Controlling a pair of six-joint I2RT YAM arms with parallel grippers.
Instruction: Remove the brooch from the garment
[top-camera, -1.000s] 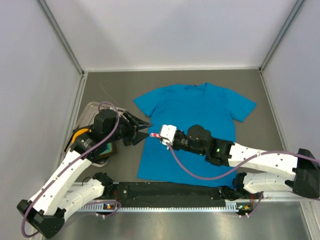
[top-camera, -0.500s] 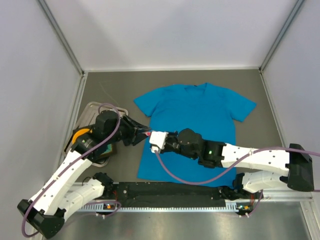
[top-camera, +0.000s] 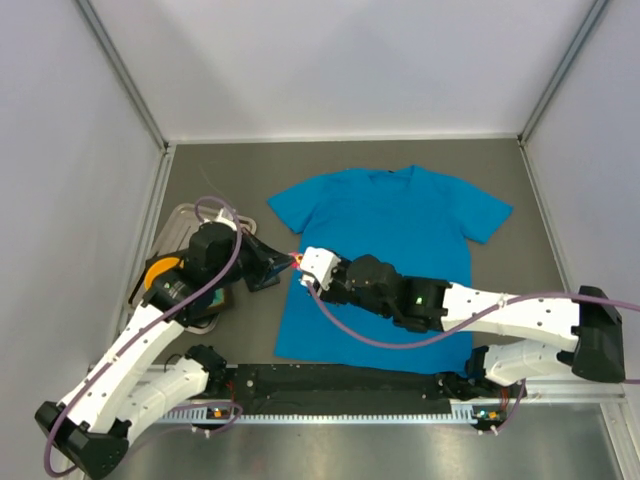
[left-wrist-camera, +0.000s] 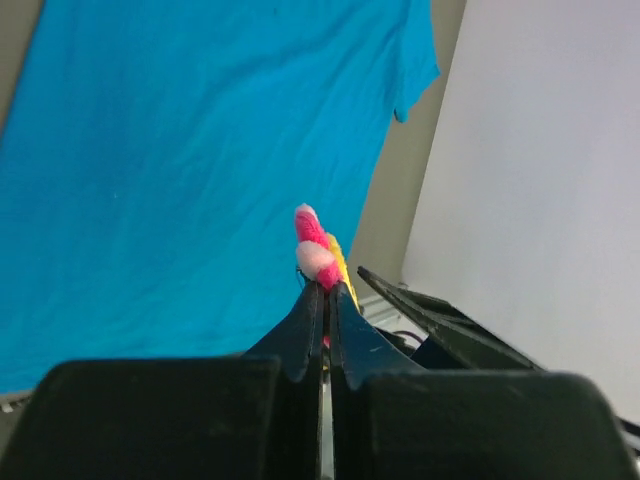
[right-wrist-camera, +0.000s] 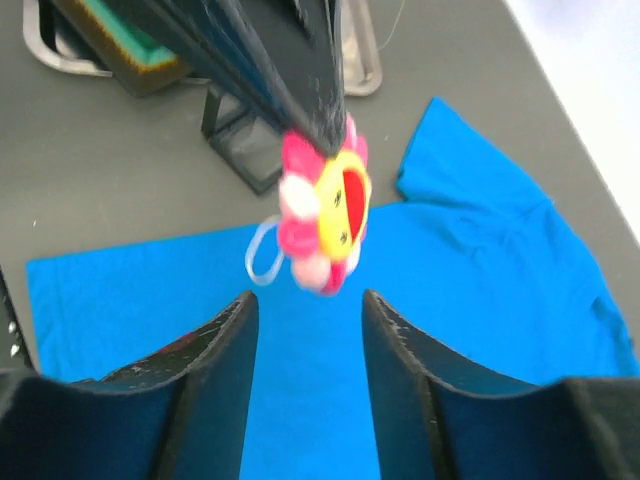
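top external view: the garment (top-camera: 385, 265) lies flat on the grey surface (top-camera: 230, 170), collar toward the far wall and hem toward the arm bases. the left arm (top-camera: 150, 330) reaches in from the left and the right arm (top-camera: 500, 310) from the right. their ends meet just over the shirt's left edge, below the sleeve. the brooch (top-camera: 297, 260) shows there as a small pink-red speck between the two ends.

in the left wrist view, the left jaws are pressed together on the lower edge of the brooch (left-wrist-camera: 320, 250). its pink petals and a sliver of yellow stick up past the tips. the blue cloth (left-wrist-camera: 180, 150) spreads out well beyond it, so the brooch looks held up off the shirt.

in the right wrist view, the right jaws are spread wide and hold nothing. the brooch (right-wrist-camera: 325, 215) hangs just ahead of their tips, touching neither one. it faces this camera with its yellow centre and red mouth. the dark fingers (right-wrist-camera: 290, 80) of the left arm come down from above and pinch its top. a thin pale blue loop (right-wrist-camera: 262, 255) hangs from its left side. whether that loop touches the cloth (right-wrist-camera: 480, 250) i cannot tell.

left of the shirt sits a metal tray (top-camera: 180, 212). it holds an orange object (top-camera: 155, 272) and a dark box (top-camera: 215, 300), both partly hidden by the left arm.
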